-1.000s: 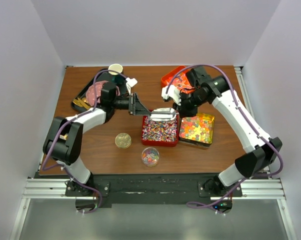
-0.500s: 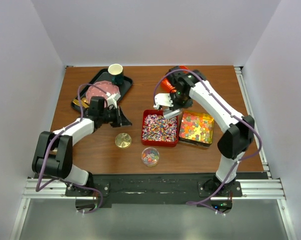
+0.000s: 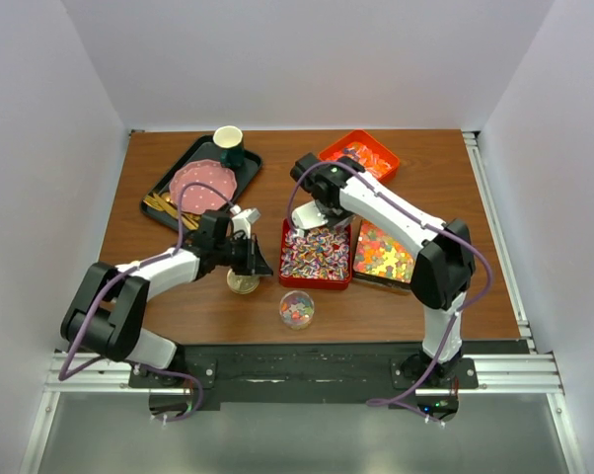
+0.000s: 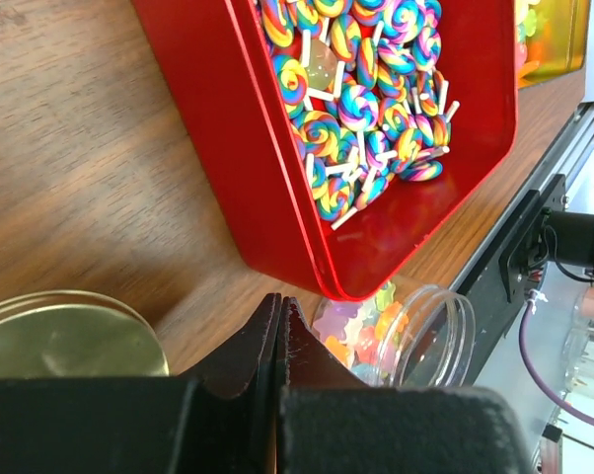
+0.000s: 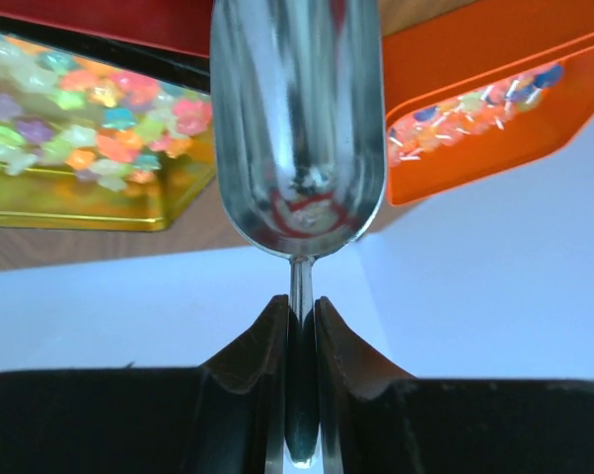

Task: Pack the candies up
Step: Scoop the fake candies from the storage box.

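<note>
Two white-and-black robot arms reached over a brown wooden table [image 3: 376, 308] laid out with sweets. The right gripper [image 3: 314, 211] was clamped on the thin handle of a silver metal scoop [image 5: 297, 128]. Its fingers [image 5: 253, 346] pinched the stem from both sides, and the scoop's bowl hung at the far edge of a square red metal tin [image 3: 286, 259] near the middle of the table. That tin was heaped with rainbow-swirl lollipop candies [image 4: 366, 89] on short white sticks. Just beside it, on the side toward the table's right edge, stood a square yellow metal tin [image 5: 80, 209] filled with glossy jelly candies [image 3: 384, 252] in red, orange, yellow and green. An orange plastic tray [image 5: 455, 59] holding small wrapped candies [image 5: 475, 114] sat by the far edge, right of centre.

The left gripper [image 4: 280, 304] was pressed fully together with nothing between its fingertips. It was held low next to a round gold metal lid [image 3: 243, 281], left of the red tin and toward the near edge. Whether it touched the lid could not be told. A clear round plastic jar [image 4: 447, 336] stood uncovered close to the near edge, just in front of the red tin, with mixed colourful candies [image 3: 296, 310] in its bottom.

In the far left corner lay a black rectangular tray [image 3: 250, 166] carrying a round pink plate [image 3: 203, 185] and a pale-rimmed dark cup [image 3: 228, 143].
</note>
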`<state>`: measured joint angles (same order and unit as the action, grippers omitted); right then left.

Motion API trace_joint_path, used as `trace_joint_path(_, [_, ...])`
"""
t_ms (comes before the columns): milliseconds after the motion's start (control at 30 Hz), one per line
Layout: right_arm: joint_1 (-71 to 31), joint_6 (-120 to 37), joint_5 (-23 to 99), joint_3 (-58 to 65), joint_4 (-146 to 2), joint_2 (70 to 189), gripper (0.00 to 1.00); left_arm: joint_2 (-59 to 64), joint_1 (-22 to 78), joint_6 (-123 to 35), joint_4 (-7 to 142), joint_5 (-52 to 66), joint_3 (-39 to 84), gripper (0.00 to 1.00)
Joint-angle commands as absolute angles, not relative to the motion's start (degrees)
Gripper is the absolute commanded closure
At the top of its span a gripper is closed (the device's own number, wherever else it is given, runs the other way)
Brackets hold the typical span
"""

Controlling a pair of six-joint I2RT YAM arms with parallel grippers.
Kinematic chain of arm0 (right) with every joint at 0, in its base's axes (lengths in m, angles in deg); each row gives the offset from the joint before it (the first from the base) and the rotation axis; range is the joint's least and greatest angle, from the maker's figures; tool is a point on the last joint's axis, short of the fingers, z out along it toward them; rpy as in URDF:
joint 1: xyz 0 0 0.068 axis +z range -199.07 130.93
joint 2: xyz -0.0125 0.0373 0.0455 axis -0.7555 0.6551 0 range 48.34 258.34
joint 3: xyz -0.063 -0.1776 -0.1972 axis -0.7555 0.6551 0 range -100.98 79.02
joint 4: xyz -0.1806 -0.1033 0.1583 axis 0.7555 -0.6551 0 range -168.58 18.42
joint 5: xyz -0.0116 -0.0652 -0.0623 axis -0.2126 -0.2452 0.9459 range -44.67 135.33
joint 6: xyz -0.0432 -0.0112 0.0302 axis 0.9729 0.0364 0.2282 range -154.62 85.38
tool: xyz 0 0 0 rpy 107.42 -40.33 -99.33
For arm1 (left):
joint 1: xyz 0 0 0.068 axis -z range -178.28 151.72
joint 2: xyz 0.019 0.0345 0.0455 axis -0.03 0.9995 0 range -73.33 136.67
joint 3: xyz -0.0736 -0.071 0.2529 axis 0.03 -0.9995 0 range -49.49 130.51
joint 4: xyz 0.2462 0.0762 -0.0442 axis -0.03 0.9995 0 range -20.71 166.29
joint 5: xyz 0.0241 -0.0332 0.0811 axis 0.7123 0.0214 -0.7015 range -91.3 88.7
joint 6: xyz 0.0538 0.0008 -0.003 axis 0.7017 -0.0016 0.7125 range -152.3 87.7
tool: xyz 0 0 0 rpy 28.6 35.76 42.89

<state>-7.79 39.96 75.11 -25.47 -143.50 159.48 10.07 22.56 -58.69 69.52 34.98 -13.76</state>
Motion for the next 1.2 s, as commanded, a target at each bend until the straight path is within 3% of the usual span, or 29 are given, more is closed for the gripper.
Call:
trace_joint_path(0, [-5.66,46.67,83.30,-20.14,-139.61,157.59,1.00,12.27,23.87,-60.86,64.29,34.47,-14.07,1.00])
trace_joint_path(267, [-3.55,47.29,84.19,-14.68,-138.64,157.15,1.00,15.44,25.45,-62.70,61.56,36.14,-13.80,1.00])
trace_joint_path(833, [2.69,30.69,73.02,-22.14,-150.76,161.37,1.00,18.52,26.33,-63.59,53.47,40.19,-14.24,1.00])
trace_joint_path(1167, [2.26,34.37,80.75,-19.78,-147.52,158.30,1.00,17.46,26.33,-62.80,55.14,40.01,-13.63,1.00])
